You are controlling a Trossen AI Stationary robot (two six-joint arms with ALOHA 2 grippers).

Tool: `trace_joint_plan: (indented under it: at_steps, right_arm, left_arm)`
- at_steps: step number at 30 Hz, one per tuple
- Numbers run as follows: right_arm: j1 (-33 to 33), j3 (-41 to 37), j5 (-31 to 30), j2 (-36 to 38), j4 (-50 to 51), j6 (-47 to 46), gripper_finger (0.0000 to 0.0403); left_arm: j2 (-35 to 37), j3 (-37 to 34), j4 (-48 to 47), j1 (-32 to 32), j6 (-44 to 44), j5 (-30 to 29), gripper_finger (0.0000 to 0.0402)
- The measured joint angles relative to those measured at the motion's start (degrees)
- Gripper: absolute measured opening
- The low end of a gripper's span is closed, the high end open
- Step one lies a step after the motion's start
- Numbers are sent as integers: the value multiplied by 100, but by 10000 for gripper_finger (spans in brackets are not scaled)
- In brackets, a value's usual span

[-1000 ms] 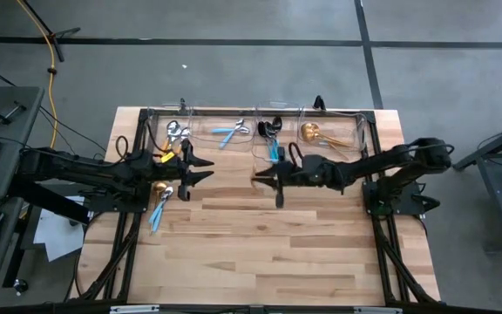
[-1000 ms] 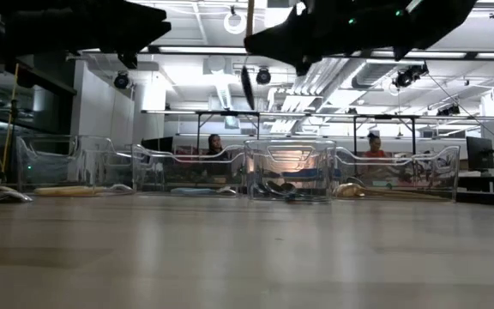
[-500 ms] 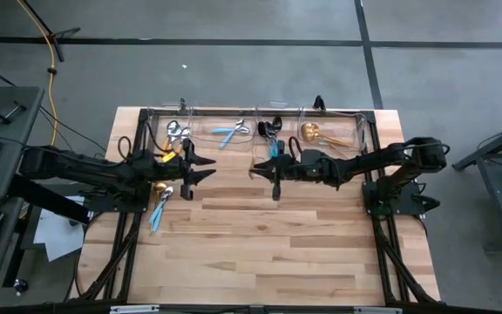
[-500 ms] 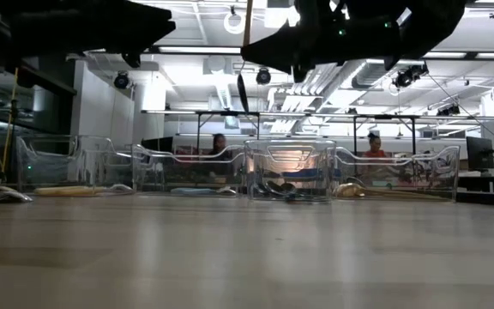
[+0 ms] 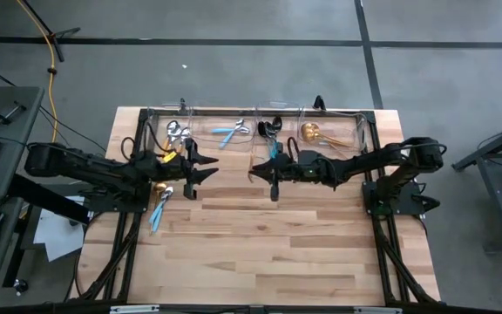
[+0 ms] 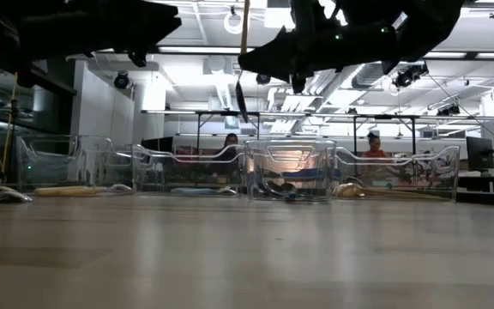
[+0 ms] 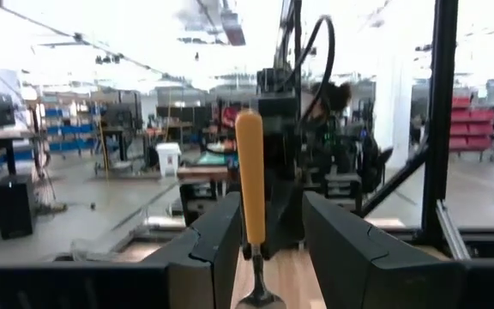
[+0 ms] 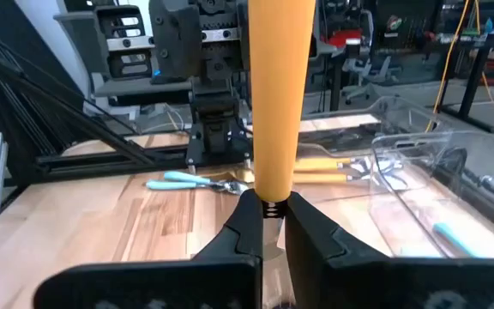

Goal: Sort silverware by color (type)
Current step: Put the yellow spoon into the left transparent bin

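An orange-handled utensil with a silver head stands upright in the air above the table's middle, and my right gripper is shut on it. In the low view its head hangs under the right gripper. My left gripper faces it from the table's left, open and holding nothing. In the left wrist view the utensil shows between the left fingers but stands a short way beyond their tips. More silverware lies on the table: light-blue-handled pieces and a gold spoon. My right gripper pinches the utensil between its two fingers at the thin neck, just below the orange handle. The fingers lie level, coming from the table's right, across the utensil. It stands upright, handle up and head hanging below the fingers, lifted clear of the table.
A row of clear bins runs along the table's far edge, holding silver and orange, light-blue, black and gold silverware. The near half of the wooden table lies bare. People sit in the room behind.
My two grippers have drawn slightly closer to each other above the table's middle. The right one has edged toward the table's left and rolled a little. The utensil stays upright and lifted in its hold.
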State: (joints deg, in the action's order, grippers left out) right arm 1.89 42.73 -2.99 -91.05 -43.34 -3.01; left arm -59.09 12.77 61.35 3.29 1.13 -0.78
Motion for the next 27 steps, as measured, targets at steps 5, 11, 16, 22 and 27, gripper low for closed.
trace_joint_plan:
  at_steps: [5,11,16,22,27]
  right_arm:
    - [-65,423,1,-387,341,-94,10]
    - [-94,828,5,-672,654,28,10]
    - [-92,863,3,-692,771,27,10]
    - [-92,863,112,-692,817,29,10]
    - [-92,863,112,-692,843,47,10]
  left_arm:
    - [-559,383,-35,2,-76,-16,120]
    - [-1231,816,-334,2,-90,-13,120]
    - [-1481,961,-315,2,-92,-10,120]
    - [-1796,1146,-334,0,-199,11,120]
    - [-1895,1217,-330,0,-59,10,117]
